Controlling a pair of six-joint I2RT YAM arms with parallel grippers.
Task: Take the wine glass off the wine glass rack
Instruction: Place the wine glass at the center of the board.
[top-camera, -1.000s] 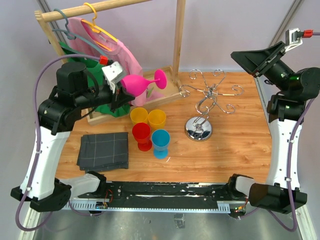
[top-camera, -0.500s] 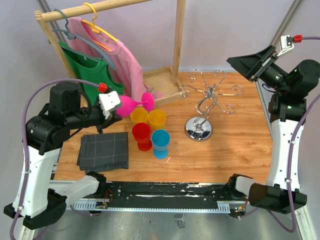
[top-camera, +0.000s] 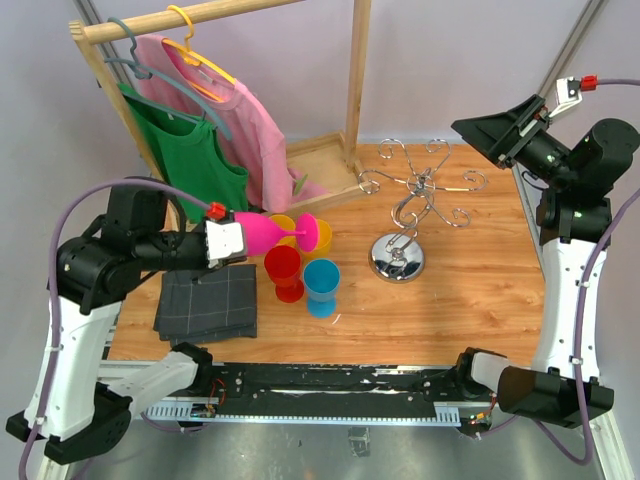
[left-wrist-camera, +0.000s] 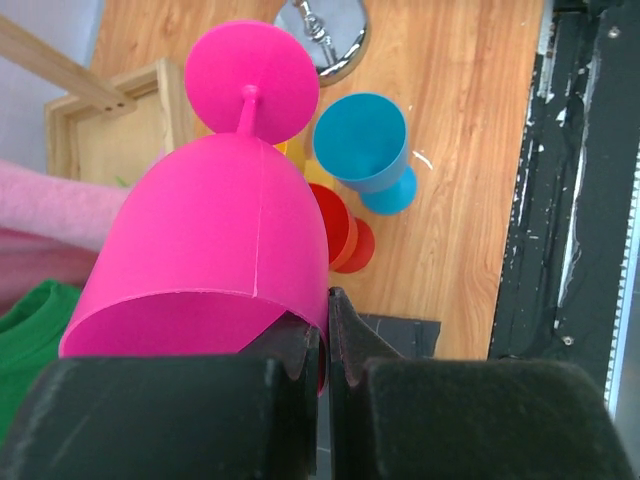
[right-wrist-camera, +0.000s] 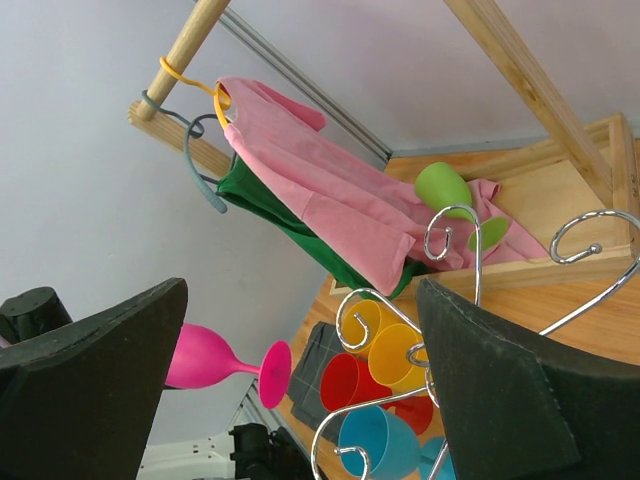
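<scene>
The pink wine glass (top-camera: 262, 232) lies on its side in the air, its foot (top-camera: 308, 228) over the yellow cups. My left gripper (top-camera: 236, 240) is shut on the rim of its bowl. In the left wrist view one finger is inside the bowl (left-wrist-camera: 210, 230), the other is outside, and the gripper (left-wrist-camera: 328, 310) pinches the wall. The chrome wine glass rack (top-camera: 397, 257) stands mid-table with nothing on the hook arms (top-camera: 420, 185) that show. My right gripper (top-camera: 480, 130) hangs open, high at the back right, looking past the rack's hooks (right-wrist-camera: 477, 262) at the pink glass (right-wrist-camera: 205, 355).
Two yellow cups (top-camera: 318, 235), a red cup (top-camera: 283, 268) and a blue cup (top-camera: 321, 281) stand under the glass. A dark folded cloth (top-camera: 208, 300) lies to the left. The wooden clothes rack (top-camera: 357, 80) with pink and green shirts stands behind; a green glass (right-wrist-camera: 445, 190) lies in its tray.
My left arm has carried the pink glass down and forward, from beside the shirts to above the cups. The right gripper has tilted downward and opened a little wider.
</scene>
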